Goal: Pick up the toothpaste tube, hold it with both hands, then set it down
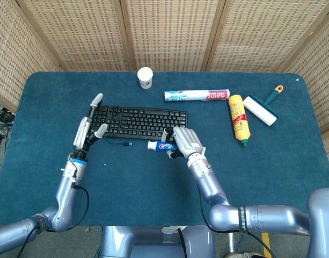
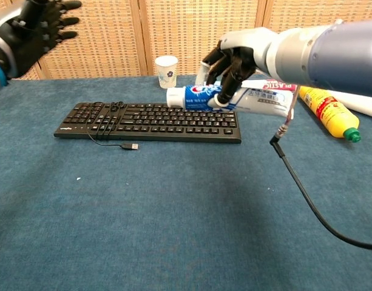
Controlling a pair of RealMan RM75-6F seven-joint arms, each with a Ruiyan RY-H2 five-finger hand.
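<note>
My right hand grips the white and blue toothpaste tube around its middle and holds it level above the table, cap end pointing left, just in front of the black keyboard. My left hand is far off to the left and raised, fingers spread, holding nothing and well apart from the tube.
A paper cup stands behind the keyboard. A white roll, a yellow bottle and a lint roller lie at the back right. The keyboard's loose USB cable trails onto the blue tablecloth.
</note>
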